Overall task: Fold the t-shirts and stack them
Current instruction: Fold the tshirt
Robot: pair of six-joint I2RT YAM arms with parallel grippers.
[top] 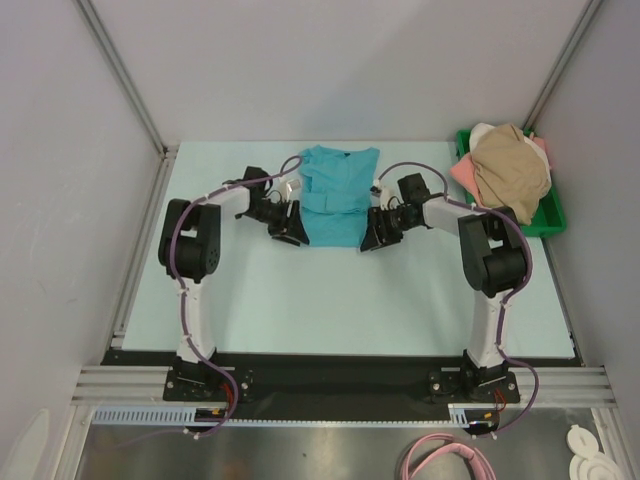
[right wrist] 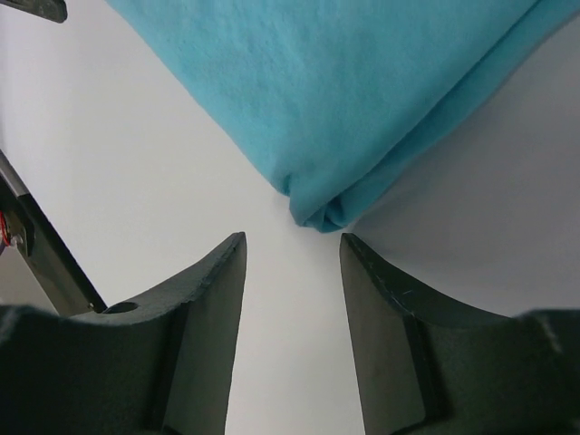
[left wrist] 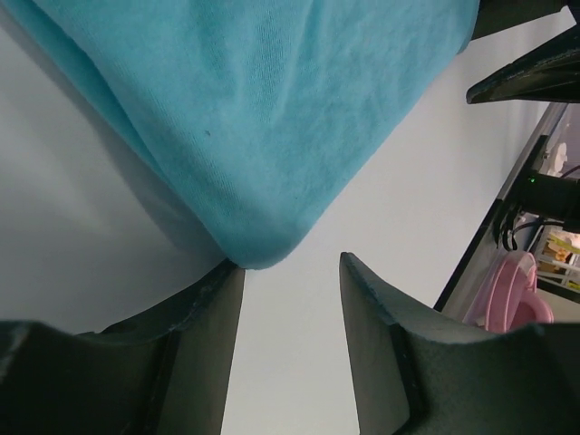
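A teal t-shirt lies flat mid-table with its sides folded in, collar at the far end. My left gripper is open at the shirt's near left corner; in the left wrist view that corner lies just ahead of the fingertips and touches the left one. My right gripper is open at the near right corner, and the folded corner lies just beyond its fingertips. A heap of tan, pink and white shirts fills the tray.
The green plastic tray stands at the table's right edge. The table is pale blue. Grey walls close in the left, back and right. A pink plastic tub stands below the arm bases.
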